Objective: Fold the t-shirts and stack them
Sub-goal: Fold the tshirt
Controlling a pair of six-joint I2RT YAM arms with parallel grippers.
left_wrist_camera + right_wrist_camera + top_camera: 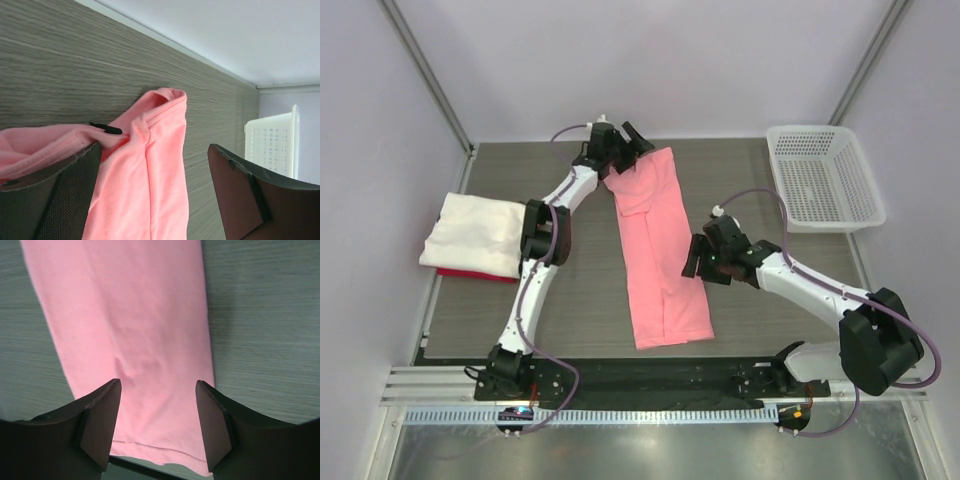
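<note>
Left wrist view: our left gripper point(155, 150) is spread wide, the bunched end of the salmon-pink t-shirt point(150, 190) touching it. Our right gripper point(157, 385) (less widely spread) hovers over that shirt, flat on the table point(260, 315).

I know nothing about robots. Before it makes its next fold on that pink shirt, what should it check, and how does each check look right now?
1. Pink shirt laid out as one long strip: ok.
2. Its far end flat: not ok, the left wrist view shows it bunched up.
3. Left gripper holding that end: not ok, jaws apart, nothing clamped.
4. Right gripper holding the shirt: not ok, open above its near half.
5. Stack ready: ok, the white shirt lies folded on the red shirt, left of the strip.
6. Basket out of the way: ok, at the far right, apart from the shirt.
</note>
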